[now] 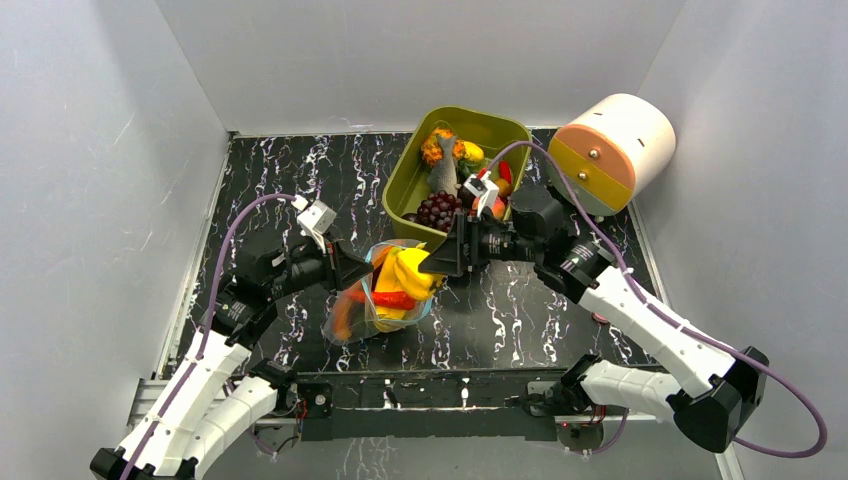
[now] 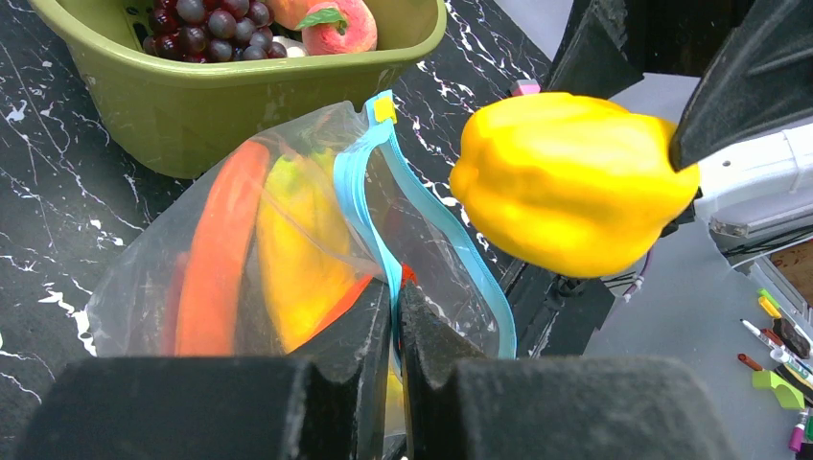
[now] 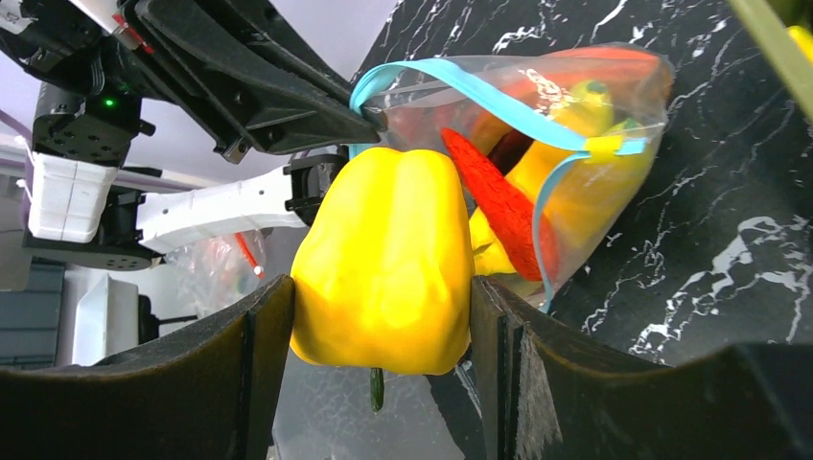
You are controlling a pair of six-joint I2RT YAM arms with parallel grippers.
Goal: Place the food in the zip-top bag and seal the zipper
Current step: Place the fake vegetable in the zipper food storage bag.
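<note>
Right wrist view: right gripper (image 3: 382,321) grips yellow pepper (image 3: 383,240), bag (image 3: 614,182) mouth just ahead — left gripper (image 2: 395,321) pinches its zipper (image 2: 353,187). Advise carrying pepper past both blue strips before letting go.

Robot lab, white enclosure walls (image 1: 100,150) (marbled tabletop (image 1: 280,180))
</note>
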